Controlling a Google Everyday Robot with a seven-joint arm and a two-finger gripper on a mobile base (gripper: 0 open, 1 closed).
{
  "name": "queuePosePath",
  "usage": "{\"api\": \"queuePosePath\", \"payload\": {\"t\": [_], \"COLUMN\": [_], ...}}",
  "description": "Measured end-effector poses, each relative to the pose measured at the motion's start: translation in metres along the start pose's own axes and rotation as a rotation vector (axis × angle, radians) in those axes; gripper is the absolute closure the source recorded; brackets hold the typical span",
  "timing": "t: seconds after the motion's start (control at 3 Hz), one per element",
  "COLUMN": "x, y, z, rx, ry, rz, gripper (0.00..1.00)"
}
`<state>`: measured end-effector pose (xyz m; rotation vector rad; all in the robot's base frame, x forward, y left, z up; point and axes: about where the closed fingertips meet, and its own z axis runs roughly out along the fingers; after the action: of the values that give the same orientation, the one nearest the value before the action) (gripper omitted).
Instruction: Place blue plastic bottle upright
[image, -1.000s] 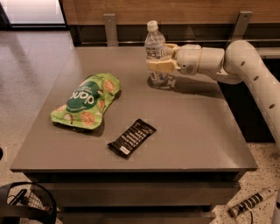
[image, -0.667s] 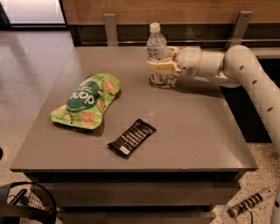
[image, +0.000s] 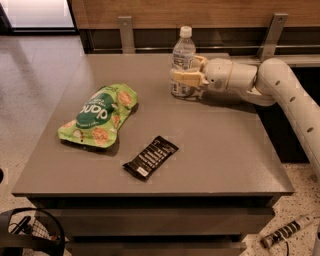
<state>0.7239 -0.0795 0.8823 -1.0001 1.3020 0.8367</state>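
The blue plastic bottle (image: 183, 56) is a clear bottle with a white cap and white label. It stands upright near the back edge of the grey table (image: 225, 150), its base on the tabletop. My gripper (image: 186, 79) reaches in from the right and is starting to open around the bottle's lower body. One cream finger (image: 188, 78) crosses the front of the bottle; the other is behind it. The arm (image: 280, 85) stretches off to the right.
A green snack bag (image: 99, 116) lies flat on the left of the table. A black snack bar (image: 150, 157) lies near the front middle. A wooden wall with metal brackets runs behind the table. A wire object (image: 30, 232) sits on the floor at lower left.
The bottle and my gripper have shifted slightly to the right along the back of the table. The bag and the snack bar have not moved.
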Motion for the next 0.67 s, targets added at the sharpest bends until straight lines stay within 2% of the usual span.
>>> {"api": "queuePosePath", "payload": {"t": [0.67], "x": [-0.0032], "y": [-0.0003], "z": [0.0002], "rx": [0.000], "ry": [0.000], "rz": [0.000], "gripper": [0.42]}}
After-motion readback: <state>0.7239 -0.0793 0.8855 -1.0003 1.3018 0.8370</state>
